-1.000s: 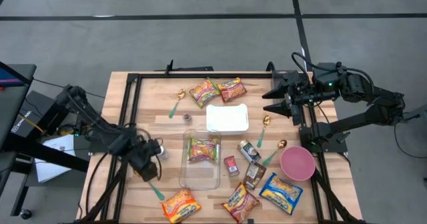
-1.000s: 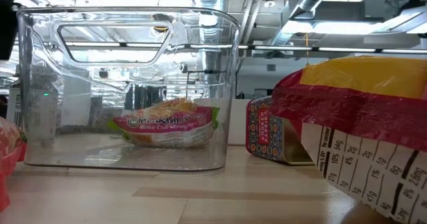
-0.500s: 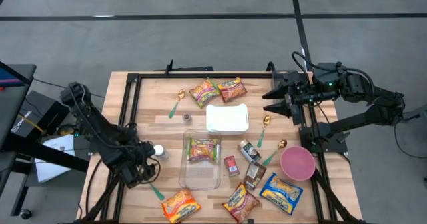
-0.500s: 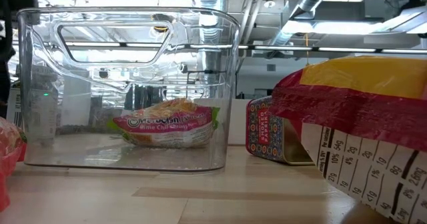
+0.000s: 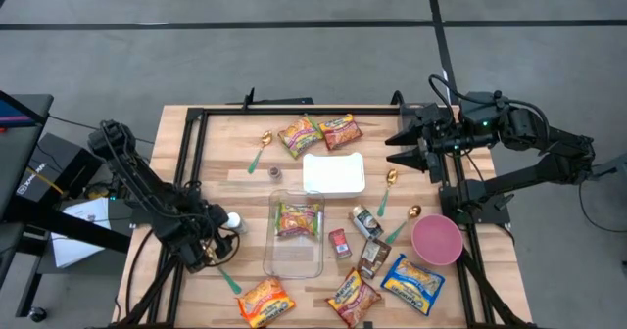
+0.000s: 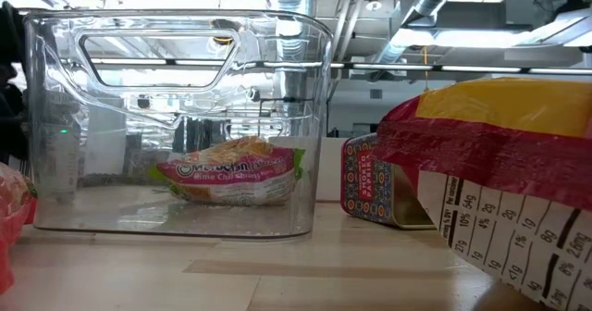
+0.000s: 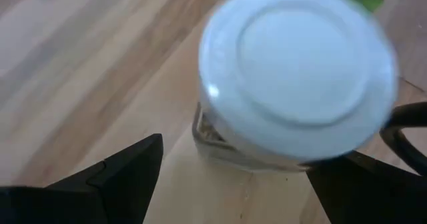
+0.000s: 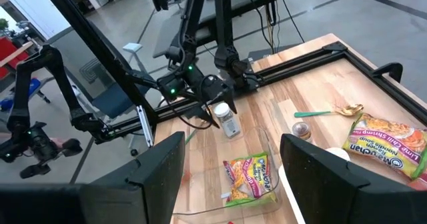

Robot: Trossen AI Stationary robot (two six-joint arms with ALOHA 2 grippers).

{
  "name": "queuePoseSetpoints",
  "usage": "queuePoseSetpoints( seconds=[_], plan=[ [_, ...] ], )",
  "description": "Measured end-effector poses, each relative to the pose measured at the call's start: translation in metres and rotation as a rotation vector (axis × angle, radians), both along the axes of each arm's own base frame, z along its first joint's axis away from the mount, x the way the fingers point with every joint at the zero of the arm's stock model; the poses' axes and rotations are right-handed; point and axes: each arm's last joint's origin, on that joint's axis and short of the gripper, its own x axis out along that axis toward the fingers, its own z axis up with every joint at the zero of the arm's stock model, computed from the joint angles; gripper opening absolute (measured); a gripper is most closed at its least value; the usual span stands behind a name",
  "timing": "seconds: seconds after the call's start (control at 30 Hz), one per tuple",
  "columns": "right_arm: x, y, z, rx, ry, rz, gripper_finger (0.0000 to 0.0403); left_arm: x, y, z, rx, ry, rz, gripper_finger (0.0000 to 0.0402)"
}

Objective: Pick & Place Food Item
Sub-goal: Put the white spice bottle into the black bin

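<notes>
Currently, left arm: the left gripper [image 5: 217, 239] hovers low at about 8 o'clock on the wooden surface [image 5: 235, 177], its jaws spread wide to either side of a small white-lidded jar [image 5: 233, 221] standing upright just outside the container.

Jar: in the left wrist view the jar [image 7: 293, 84] fills the gap between the two dark fingers [image 7: 127, 167], lid up; whether either finger already touches the glass cannot be told from this close, blurred angle.

Container: a clear plastic bin [image 5: 295, 233] sits near the centre, at 3 o'clock from the jar, with one noodle packet [image 5: 297, 218] lying flat inside it.

Right arm: the right gripper [image 5: 404, 148] waits raised at about 2 o'clock, jaws parted and holding nothing.

Other items: a white box stands just beyond the bin toward 12 o'clock, a pink bowl [image 5: 436, 239] rests at 4 o'clock, and more snack packets line the near edge at 6 o'clock.

Step in hand: apparently the approach for a grasp on the jar, with nothing yet lifted.

Next move: likely close the jaws squarely on the jar's body below the lid, lift it straight, then carry it over the bin's rim without knocking it.
</notes>
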Motion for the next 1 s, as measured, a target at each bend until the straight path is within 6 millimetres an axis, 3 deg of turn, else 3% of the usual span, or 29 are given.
queuePoseSetpoints(
  seconds=[0.37, 0.7, 1.0],
  plan=[
    [0.000, 0.000, 0.001, 0.013, -0.007, -0.004, 0.0240, 0.005, 0.006, -0.007, 0.035, -0.065, 0.000, 0.0309],
    [0.000, 0.000, 0.001, 0.024, -0.006, -0.008, 0.0240, 0.008, 0.003, -0.006, 0.004, -0.083, -0.005, 0.0195],
    [0.000, 0.000, 0.001, 0.024, -0.012, -0.007, 0.0240, 0.014, -0.005, -0.002, -0.076, -0.148, -0.015, 0.0195]
  ],
)
